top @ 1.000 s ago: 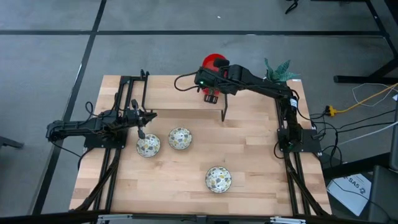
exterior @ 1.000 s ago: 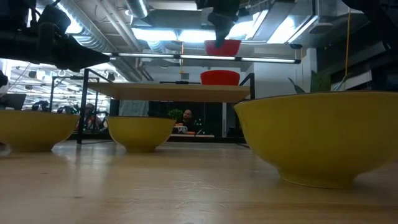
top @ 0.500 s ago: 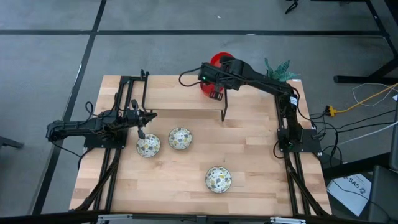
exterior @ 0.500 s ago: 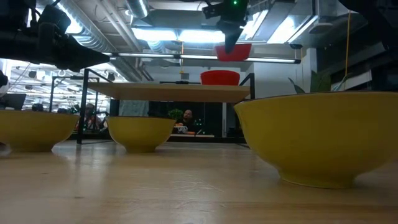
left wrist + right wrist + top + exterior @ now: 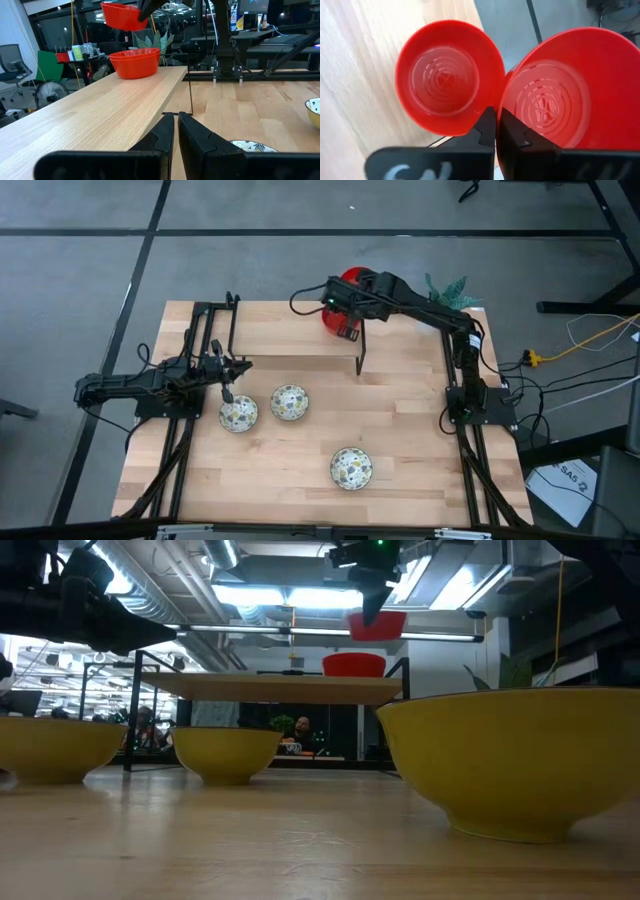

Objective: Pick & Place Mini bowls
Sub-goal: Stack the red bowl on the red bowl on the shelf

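Your raised shelf spans the upper middle of the high view. Above its right end the right gripper pinches a red bowl by the rim; it has drifted right, nearly over the stacked red bowl. Three patterned bowls wait below. Your left gripper idles, pressed together.

A light wooden table carries a raised wooden shelf on thin black legs along its far edge, with a green plant at the far right corner, grey floor around.
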You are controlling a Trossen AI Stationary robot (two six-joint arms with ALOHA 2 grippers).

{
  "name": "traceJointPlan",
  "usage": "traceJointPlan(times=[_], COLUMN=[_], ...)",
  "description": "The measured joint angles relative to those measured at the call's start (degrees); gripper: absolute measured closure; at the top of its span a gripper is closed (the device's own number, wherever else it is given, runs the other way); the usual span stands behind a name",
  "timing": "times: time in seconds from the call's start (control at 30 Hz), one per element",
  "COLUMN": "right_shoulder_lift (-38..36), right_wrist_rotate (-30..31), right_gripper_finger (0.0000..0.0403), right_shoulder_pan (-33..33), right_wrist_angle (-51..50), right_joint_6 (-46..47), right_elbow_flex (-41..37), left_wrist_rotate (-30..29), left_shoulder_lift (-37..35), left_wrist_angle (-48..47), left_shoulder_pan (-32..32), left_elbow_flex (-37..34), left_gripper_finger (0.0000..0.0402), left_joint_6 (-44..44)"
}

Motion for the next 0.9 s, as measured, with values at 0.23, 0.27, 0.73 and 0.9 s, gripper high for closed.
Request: traceJointPlan(times=[0.23, 0.27, 0.73, 0.9], right_shoulder_lift=[-0.22, -0.32, -7.09, -16.97], right_wrist_rotate=[-0.47, -0.48, 0.83, 1.07], right_gripper_finger=[0.0399, 0.04, 0.04, 0.0401], right_shoulder_pan=[-0.04, -0.04, 2.84, 4.2], right_wrist_angle=[-0.65, -0.81, -2.73, 9.63], right_joint_6=[1.32, 1.64, 9.97, 10.93], right_elbow_flex=[-0.17, -0.18, -5.24, -22.4], left_wrist_rotate=[0.01, 0.01, 0.02, 0.01], left_shoulder_lift=[0.0, -0.02, 0.0, -0.01], left_wrist_angle=[0.02, 0.0, 0.02, 0.0], left_shoulder_pan=[0.0, 0.0, 0.0, 0.0], left_elbow_flex=[0.0, 0.0, 0.0, 0.01], left_gripper_finger=[0.0382, 0.0382, 0.0382, 0.0382], left_joint_6=[0.0, 0.0, 0.0, 0.0])
